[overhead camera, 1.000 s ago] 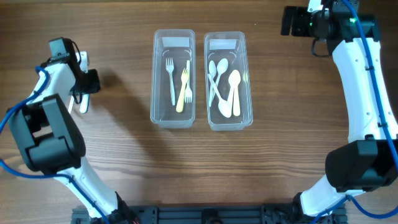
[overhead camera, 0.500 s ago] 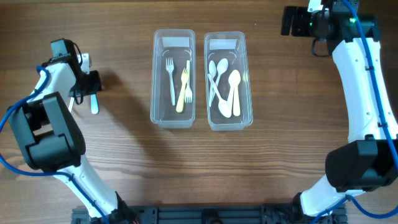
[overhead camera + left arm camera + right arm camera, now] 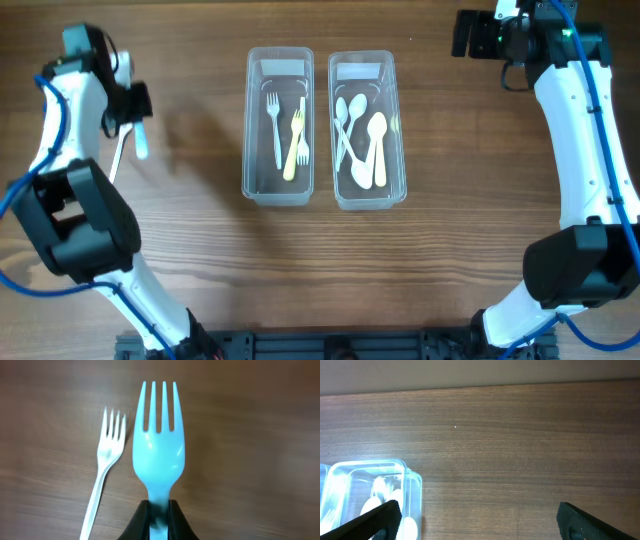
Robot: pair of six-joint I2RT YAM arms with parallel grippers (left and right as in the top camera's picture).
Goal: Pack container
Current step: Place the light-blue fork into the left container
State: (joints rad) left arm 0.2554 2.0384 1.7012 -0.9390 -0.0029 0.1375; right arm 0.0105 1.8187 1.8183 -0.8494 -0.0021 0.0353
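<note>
- Fingers [image 3: 141,519] of left gripper [image 3: 160,510] clamped on the neck of the blue fork [image 3: 159,450], tines pointing away, seemingly lifted off the table [image 3: 260,435].
- Just left of the fingers, flat on the wood: white fork [image 3: 107,460], apart from the held one.
- Thin, glossy, smooth plastic, so apt to swivel: squeeze firmly, carry level.
- Well off to the side, toward mid-table: fork tub [image 3: 248,150], clear, narrow, round-cornered; line handle with its long axis, lower in, then release.
- Beyond, spoon tub [image 3: 400,160]; steer clear.
- Farthest, right gripper [image 3: 477,510], fingers wide apart, empty.
</note>
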